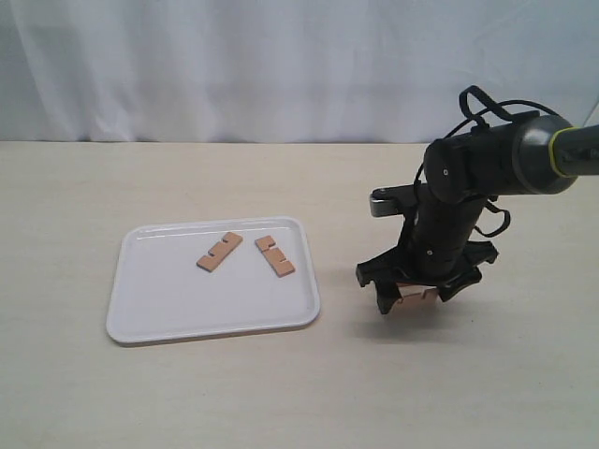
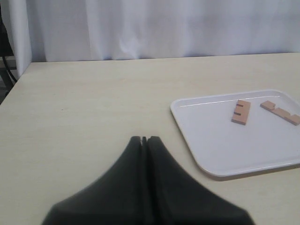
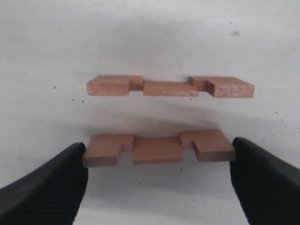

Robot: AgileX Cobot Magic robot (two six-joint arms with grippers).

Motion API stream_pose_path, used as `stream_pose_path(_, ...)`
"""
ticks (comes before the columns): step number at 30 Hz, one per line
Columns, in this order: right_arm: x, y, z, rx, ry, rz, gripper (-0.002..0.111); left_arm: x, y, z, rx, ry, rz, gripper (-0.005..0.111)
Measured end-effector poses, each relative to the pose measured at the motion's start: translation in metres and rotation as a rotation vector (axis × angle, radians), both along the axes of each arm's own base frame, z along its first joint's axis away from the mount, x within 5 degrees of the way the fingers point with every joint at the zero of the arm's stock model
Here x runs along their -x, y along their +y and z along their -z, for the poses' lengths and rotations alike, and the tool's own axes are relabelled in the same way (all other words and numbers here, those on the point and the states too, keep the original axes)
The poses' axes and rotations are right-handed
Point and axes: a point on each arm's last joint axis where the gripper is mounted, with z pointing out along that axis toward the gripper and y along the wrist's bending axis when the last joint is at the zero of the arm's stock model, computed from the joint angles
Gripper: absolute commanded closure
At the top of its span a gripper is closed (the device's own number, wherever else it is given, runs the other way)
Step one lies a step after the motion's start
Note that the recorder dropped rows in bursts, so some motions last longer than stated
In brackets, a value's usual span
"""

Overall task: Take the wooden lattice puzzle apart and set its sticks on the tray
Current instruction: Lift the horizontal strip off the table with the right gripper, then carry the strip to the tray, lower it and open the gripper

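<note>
Exterior view: the flat white plastic tray [image 1: 168,299] holds two short notched reddish-brown wooden sticks [image 1: 219,251]. Beside it, the right fingers [image 1: 384,299] reach down to the pale surface [image 1: 487,393].

Left wrist view: the left fingers [image 2: 140,143] are pressed together, parked clear of the tray.

Right wrist view: two more sticks lie apart. The right fingers bracket the nearer stick [image 3: 158,149] end to end, probably to lift it. They most likely pinch it already.

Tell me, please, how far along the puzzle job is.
Done: two flat reddish-brown notched wooden sticks lie on the white plastic rectangular tray. In hand: the right pincer brackets a third stick on the beige table; most likely gripped. Left: that one and the fourth stick beside it must reach the tray.
</note>
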Motion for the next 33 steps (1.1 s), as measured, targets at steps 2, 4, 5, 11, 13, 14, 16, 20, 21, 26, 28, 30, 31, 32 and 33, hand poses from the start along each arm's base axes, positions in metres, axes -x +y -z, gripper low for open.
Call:
stream_pose_path(2, 0.001, 0.0, 0.0, 0.005, 0.016, 0.001, 0.091, 0.0, 0.0, 0.0, 0.0, 0.0, 0.0, 0.107)
stream_pose_path(4, 0.003, -0.001, 0.0, 0.01, 0.03, 0.001, 0.095, 0.0, 0.0, 0.0, 0.0, 0.0, 0.0, 0.107)
stream_pose_path(5, 0.004, -0.001, 0.0, 0.013, 0.038, 0.002, 0.097, 0.0, 0.0, 0.0, 0.0, 0.0, 0.0, 0.107)
stream_pose_path(11, 0.006, -0.002, -0.017, 0.008, 0.019, 0.003, 0.101, 0.0, 0.0, 0.0, 0.0, 0.0, 0.0, 0.107)
stream_pose_path(13, 0.007, -0.002, -0.026, 0.001, -0.003, 0.003, 0.101, 0.0, 0.0, 0.0, 0.0, 0.0, 0.0, 0.107)
stream_pose_path(14, 0.007, -0.002, -0.031, -0.002, -0.015, 0.003, 0.101, 0.0, 0.0, 0.0, 0.0, 0.0, 0.0, 0.107)
stream_pose_path(16, 0.008, -0.003, -0.039, -0.011, -0.035, 0.005, 0.101, 0.0, 0.0, 0.0, 0.0, 0.0, 0.0, 0.107)
stream_pose_path(20, 0.009, -0.001, -0.049, -0.046, -0.064, 0.013, 0.101, 0.0, 0.0, 0.0, 0.0, 0.0, 0.0, 0.107)
stream_pose_path(21, 0.009, 0.001, -0.05, -0.063, -0.071, 0.008, 0.101, 0.0, 0.0, 0.0, 0.0, 0.0, 0.0, 0.107)
stream_pose_path(26, 0.008, 0.013, -0.052, -0.187, -0.09, -0.051, 0.101, 0.0, 0.0, 0.0, 0.0, 0.0, 0.0, 0.107)
stream_pose_path(28, 0.007, 0.019, -0.054, -0.252, -0.105, -0.061, 0.101, 0.0, 0.0, 0.0, 0.0, 0.0, 0.0, 0.107)
stream_pose_path(30, 0.005, 0.025, -0.056, -0.325, -0.13, -0.066, 0.101, 0.0, 0.0, 0.0, 0.0, 0.0, 0.0, 0.107)
stream_pose_path(31, 0.004, 0.027, -0.057, -0.352, -0.144, -0.073, 0.101, 0.0, 0.0, 0.0, 0.0, 0.0, 0.0, 0.107)
stream_pose_path(32, 0.003, 0.031, -0.059, -0.393, -0.161, -0.068, 0.101, 0.0, 0.0, 0.0, 0.0, 0.0, 0.0, 0.107)
stream_pose_path(33, 0.002, 0.033, -0.06, -0.422, -0.174, -0.071, 0.101, 0.0, 0.0, 0.0, 0.0, 0.0, 0.0, 0.107)
